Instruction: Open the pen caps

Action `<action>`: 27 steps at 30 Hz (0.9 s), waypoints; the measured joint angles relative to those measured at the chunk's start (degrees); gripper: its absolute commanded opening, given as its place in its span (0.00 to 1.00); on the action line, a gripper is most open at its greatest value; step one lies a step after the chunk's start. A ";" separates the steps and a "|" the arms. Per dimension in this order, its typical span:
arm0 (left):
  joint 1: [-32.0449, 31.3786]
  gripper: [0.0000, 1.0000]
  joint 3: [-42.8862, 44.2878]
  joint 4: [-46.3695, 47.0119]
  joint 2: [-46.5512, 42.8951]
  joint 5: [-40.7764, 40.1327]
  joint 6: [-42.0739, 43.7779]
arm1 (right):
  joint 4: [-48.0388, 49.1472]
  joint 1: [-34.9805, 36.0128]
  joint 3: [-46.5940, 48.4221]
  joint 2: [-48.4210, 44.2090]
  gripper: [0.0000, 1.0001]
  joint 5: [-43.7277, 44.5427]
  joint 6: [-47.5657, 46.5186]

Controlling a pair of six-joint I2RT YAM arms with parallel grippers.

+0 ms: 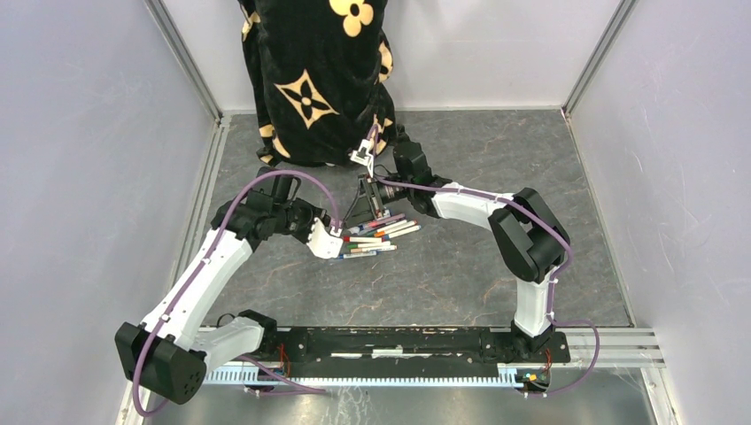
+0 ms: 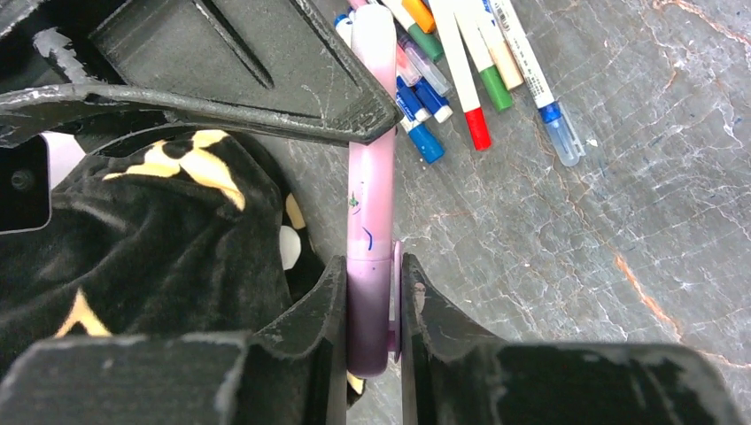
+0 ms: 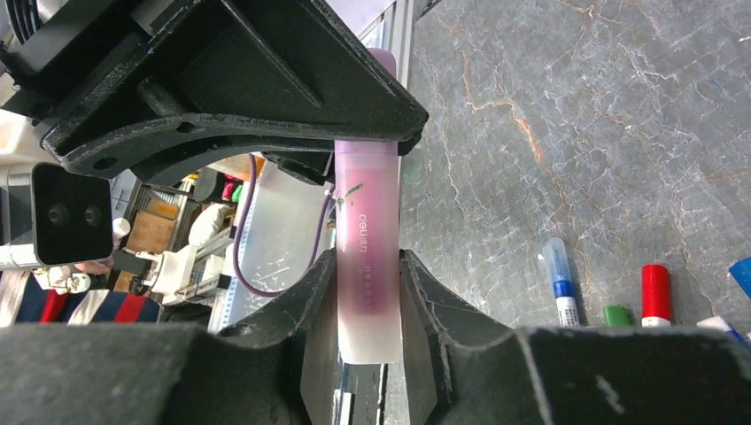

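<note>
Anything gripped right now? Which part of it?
One pink pen, held by both arms: the left gripper clamps its darker purple cap end, and the right gripper clamps the printed barrel near the other end.

A robotics lab's test cell: plain grey panel walls [image 1: 80, 177] in aluminium framing [image 1: 184, 60] close in a stone-patterned tabletop [image 1: 460, 274]. At 6 o'clock, a left arm [image 1: 199, 283] and a right arm [image 1: 531, 239], trailing purple cables [image 1: 266, 180], are bolted to a black rail [image 1: 398, 341]. At 12 o'clock hangs a black, flower-patterned blanket [image 1: 310, 80].
</note>
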 measured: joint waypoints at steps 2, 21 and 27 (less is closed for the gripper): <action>-0.39 0.02 0.44 -0.72 0.22 -0.70 -0.44 | -0.13 0.22 0.02 0.00 0.41 0.04 -0.52; -1.88 0.02 1.73 -1.11 -0.13 -2.78 -1.42 | -7.48 2.60 6.27 1.66 0.00 1.70 -6.67; 1.53 0.02 1.70 1.62 3.98 -2.75 -0.13 | -11.74 0.04 -2.34 -4.20 0.00 5.27 -14.25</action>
